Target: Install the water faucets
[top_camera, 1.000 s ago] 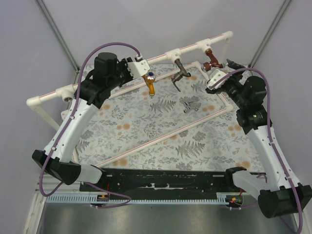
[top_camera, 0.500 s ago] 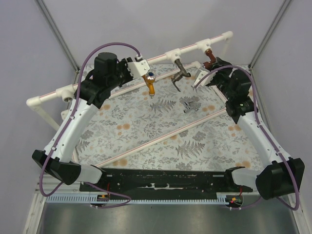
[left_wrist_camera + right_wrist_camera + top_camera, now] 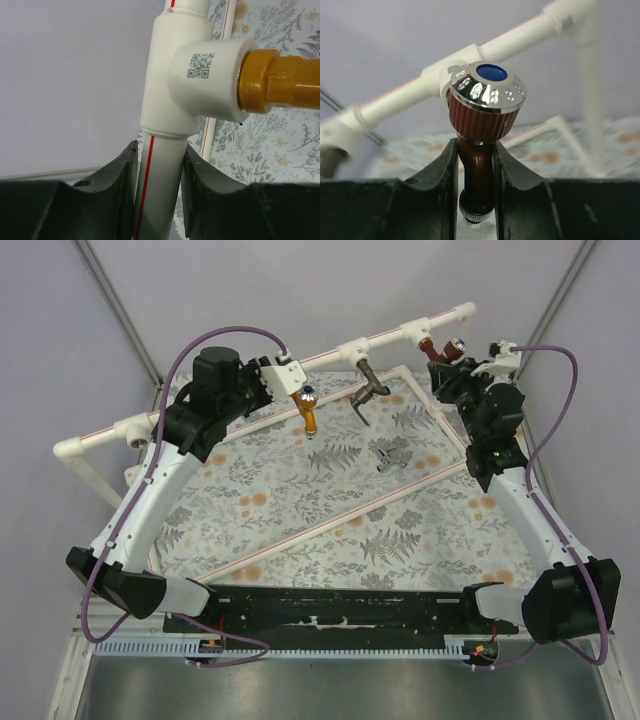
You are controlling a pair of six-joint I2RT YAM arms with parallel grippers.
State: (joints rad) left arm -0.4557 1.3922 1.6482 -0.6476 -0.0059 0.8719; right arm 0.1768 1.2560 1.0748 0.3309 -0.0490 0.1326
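The reddish-brown faucet (image 3: 436,351) hangs from the rightmost T-fitting of the white pipe rail (image 3: 385,337). My right gripper (image 3: 449,364) is shut on its spout (image 3: 476,172), just under the ribbed knob with the chrome cap (image 3: 487,95). My left gripper (image 3: 283,375) is shut on the white pipe (image 3: 157,190) below a T-fitting (image 3: 200,75) that holds the golden-orange faucet (image 3: 285,82) (image 3: 309,412). A dark grey faucet (image 3: 370,388) hangs from the middle fitting. A silver faucet (image 3: 392,457) lies loose on the mat.
A floral mat (image 3: 300,500) covers the table inside a low white pipe frame (image 3: 330,523) with a diagonal bar. The rail's right end bends down into a post (image 3: 470,315). Grey tent poles (image 3: 120,310) stand behind.
My right gripper has swung up and back to the reddish-brown faucet, turned over, and shut on its spout. The left arm has not moved.
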